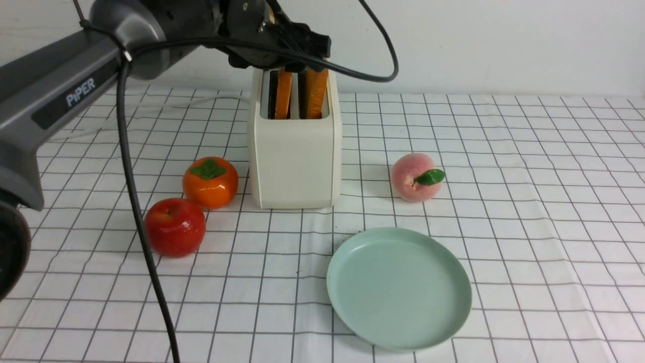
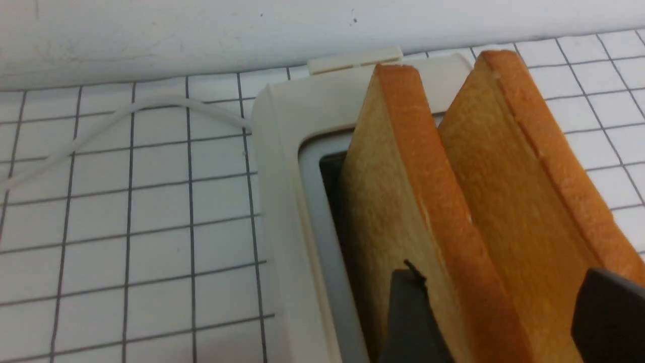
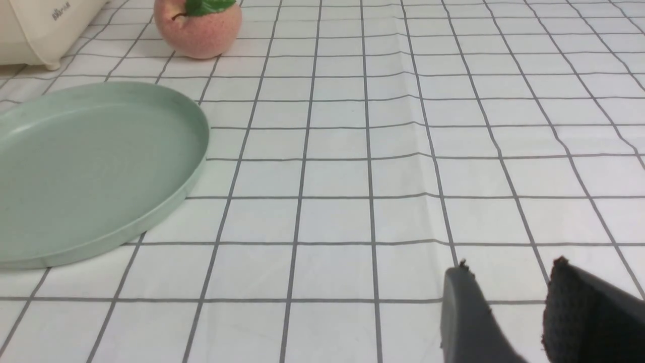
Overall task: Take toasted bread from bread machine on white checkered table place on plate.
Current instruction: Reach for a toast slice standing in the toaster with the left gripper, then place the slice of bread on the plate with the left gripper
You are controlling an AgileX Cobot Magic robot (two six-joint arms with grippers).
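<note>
Left wrist view showed the left tool (image 2: 501, 269) spread beside golden-tan square toast slices (image 2: 393, 201) — probably light, crumbly — best pinched across the flat faces.

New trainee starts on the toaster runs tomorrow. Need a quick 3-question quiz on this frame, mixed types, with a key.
1. How many slices of toast stand in the toaster?
2. True or false: the plate already holds a slice.
3. Pick one. The left gripper has its fingers: A) on either side of one slice, B) over the plate, C) touching the apple.

Key: 1. two. 2. false, the plate is bare. 3. A.
</note>
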